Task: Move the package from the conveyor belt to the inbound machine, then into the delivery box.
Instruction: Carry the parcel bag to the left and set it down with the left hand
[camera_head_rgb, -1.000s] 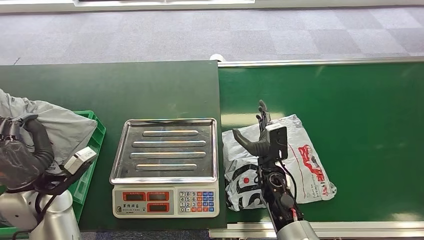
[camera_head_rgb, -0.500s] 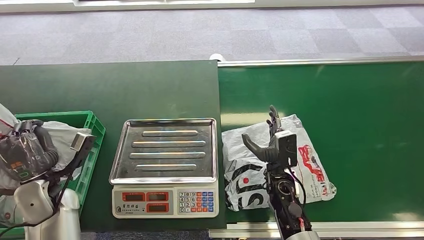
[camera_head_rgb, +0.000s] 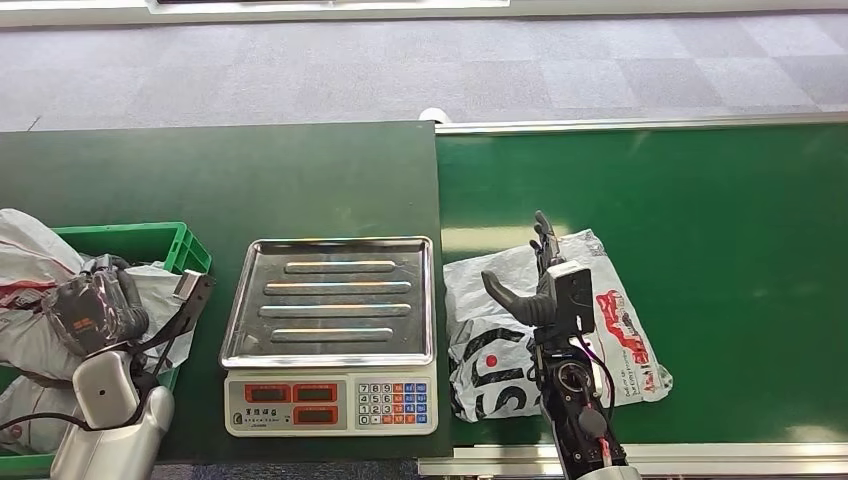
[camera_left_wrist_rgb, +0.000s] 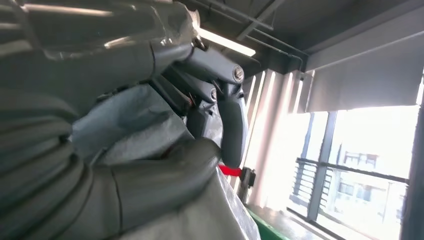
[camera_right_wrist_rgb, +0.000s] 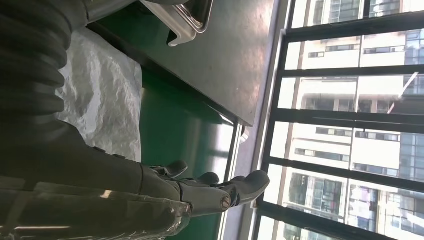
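A white-grey package with red print (camera_head_rgb: 620, 335) lies flat on the green conveyor belt (camera_head_rgb: 720, 210), just right of the scale. My right hand (camera_head_rgb: 532, 275) hovers over the package's left half with its fingers (camera_right_wrist_rgb: 220, 187) stretched out and apart, holding nothing; the package's plastic (camera_right_wrist_rgb: 107, 102) shows beneath the wrist. At the far left my left hand (camera_head_rgb: 92, 312) grips a crumpled grey package (camera_head_rgb: 32, 255) above the green crate (camera_head_rgb: 170, 240). Up close, its thumb and fingers (camera_left_wrist_rgb: 231, 120) close around the grey plastic (camera_left_wrist_rgb: 137, 117).
A weighing scale with a steel tray (camera_head_rgb: 330, 300) and a keypad panel (camera_head_rgb: 330, 400) stands between crate and belt on the dark green table (camera_head_rgb: 220, 170). More bagged parcels (camera_head_rgb: 25, 420) lie in the crate. The belt's metal rail (camera_head_rgb: 640, 124) runs along the far side.
My left arm has swung and dropped lower over the crate, carrying the grey package. My right hand drifted slightly right over the belt package, then stayed.
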